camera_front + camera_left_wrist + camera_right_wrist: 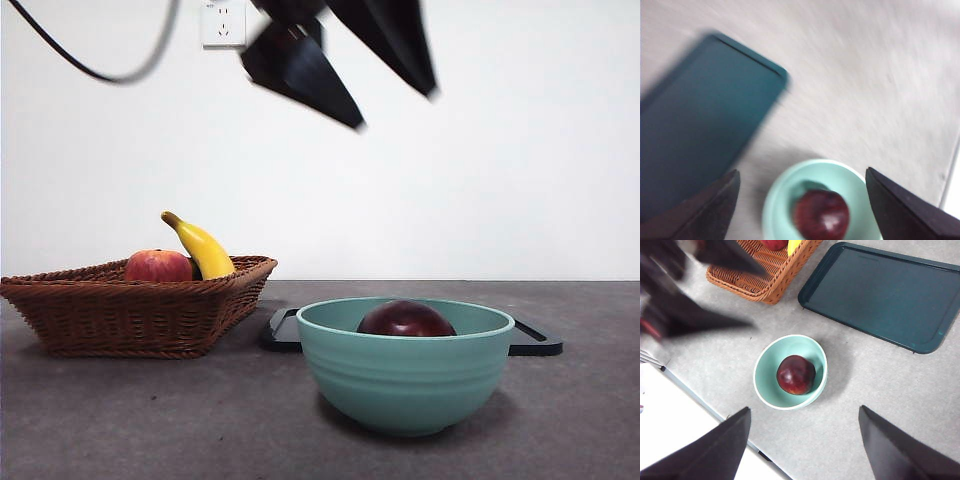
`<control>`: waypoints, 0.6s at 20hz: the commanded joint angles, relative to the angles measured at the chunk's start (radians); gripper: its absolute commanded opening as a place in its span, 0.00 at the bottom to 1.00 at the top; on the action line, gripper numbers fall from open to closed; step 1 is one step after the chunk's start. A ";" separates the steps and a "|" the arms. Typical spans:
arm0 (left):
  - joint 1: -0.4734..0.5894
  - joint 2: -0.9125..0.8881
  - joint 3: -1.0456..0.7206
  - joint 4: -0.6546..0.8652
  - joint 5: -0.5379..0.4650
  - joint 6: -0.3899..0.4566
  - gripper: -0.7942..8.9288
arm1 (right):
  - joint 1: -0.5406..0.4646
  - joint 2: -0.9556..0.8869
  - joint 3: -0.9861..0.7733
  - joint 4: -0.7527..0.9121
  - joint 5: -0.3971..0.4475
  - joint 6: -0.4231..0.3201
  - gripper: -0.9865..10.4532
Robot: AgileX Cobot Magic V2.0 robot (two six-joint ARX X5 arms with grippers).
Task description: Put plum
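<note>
Plum (406, 320) is sitting inside the pale green bowl (405, 372), resting on the bowl's floor with only its dark maroon top showing above the rim in the front view. From the right wrist view the plum (796, 374) is lying a little off the bowl's (766, 375) middle, glossy and untouched by either tool. The bowl is standing upright on the grey counter (580, 420), near its front edge.

Behind the bowl, a dark teal tray (535, 342) is lying flat on the counter, close to the bowl but apart from it; the right wrist view shows the tray (885, 295) bare. To one side of the tray a brown wicker basket (130, 310) is standing, holding a red apple (158, 266) and a yellow banana (203, 248) leaning against the apple.

Left tool (340, 60) is hanging high above the bowl, blurred; its two black jaws are standing wide apart and gripping nothing. In its own view the plum (821, 215) and bowl (785, 200) are lying between the jaw tips (802, 200), well below them. The same tool is showing as a dark blurred shape (695, 295) near the basket in the right wrist view.

Right tool (802, 440) is also waiting above the counter, jaws spread wide and empty, well clear of the bowl.

A black cable (100, 60) is looping across the white wall, beside a wall socket (223, 22).
</note>
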 commanded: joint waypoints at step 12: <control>0.375 -0.357 -0.005 -0.271 0.071 0.002 0.50 | 0.003 0.006 0.020 0.008 -0.001 0.002 0.38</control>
